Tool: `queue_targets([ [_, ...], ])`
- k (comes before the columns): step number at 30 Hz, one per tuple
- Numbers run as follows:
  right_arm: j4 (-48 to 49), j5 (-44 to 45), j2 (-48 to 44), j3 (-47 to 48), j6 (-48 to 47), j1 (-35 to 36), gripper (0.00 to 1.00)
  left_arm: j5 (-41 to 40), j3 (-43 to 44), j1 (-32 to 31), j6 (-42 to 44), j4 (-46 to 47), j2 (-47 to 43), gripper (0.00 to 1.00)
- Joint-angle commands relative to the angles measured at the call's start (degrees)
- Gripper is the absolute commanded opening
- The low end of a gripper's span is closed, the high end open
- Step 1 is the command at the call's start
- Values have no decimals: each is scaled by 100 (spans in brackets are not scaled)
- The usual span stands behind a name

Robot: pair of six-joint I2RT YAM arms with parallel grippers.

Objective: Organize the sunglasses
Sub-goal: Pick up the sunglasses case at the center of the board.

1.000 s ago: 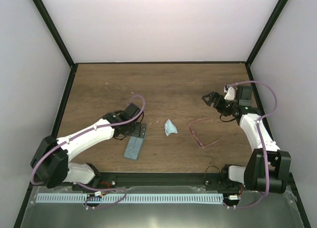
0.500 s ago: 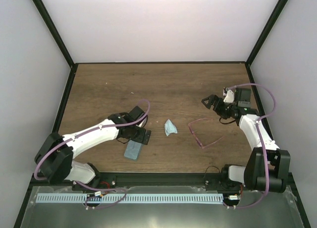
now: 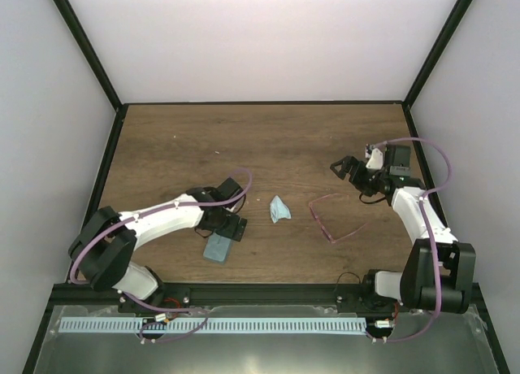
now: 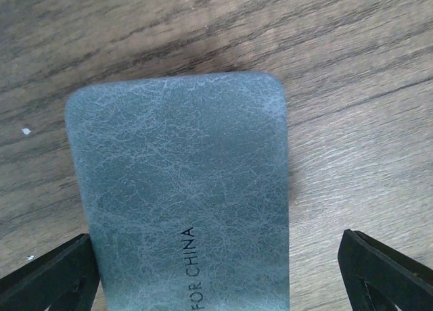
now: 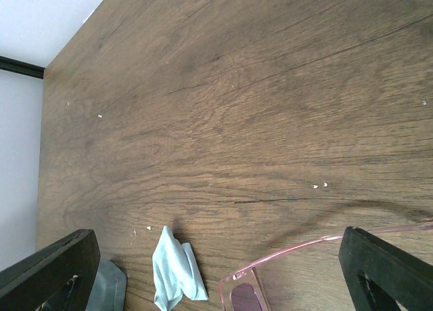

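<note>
Left hand (image 3: 230, 229) low over the grey-blue case (image 3: 218, 248), which lies flat and closed on the wooden surface (image 3: 268, 138), near its front edge and left of centre. In the left wrist view the two dark fingers (image 4: 47, 277) stand spread wide, one on each side of the case. One finger sits right at the case's edge, contact uncertain; the other stands clear of it with bare wood between. The case's textured face fills most of that view, with printed lettering partly cut off at the bottom. A small light-blue cloth (image 3: 279, 209) lies crumpled near the middle of the surface, right of the case and apart from it. The sunglasses (image 3: 319, 222), pink and translucent, lie unfolded on the surface right of the cloth, arms splayed, touched by nothing. Right hand (image 3: 345, 164) hangs behind the sunglasses and to their right, off the surface, fingers spread and holding nothing. The right wrist view shows one pink arm and a tinted lens at the bottom, the cloth to their left.
</note>
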Motion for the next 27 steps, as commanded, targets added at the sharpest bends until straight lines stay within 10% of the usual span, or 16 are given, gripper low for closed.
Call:
queue_targets([
  [1, -101, 17, 30, 9, -125, -22, 100, -18, -72, -25, 30, 102, 132, 94],
  [11, -120, -60, 139, 32, -241, -22, 100, -70, -109, -23, -71, 146, 155, 64],
  [27, -70, -509, -232, 45, -53, 375, 99, 1814, 1249, 299, -308, 982, 181, 59],
])
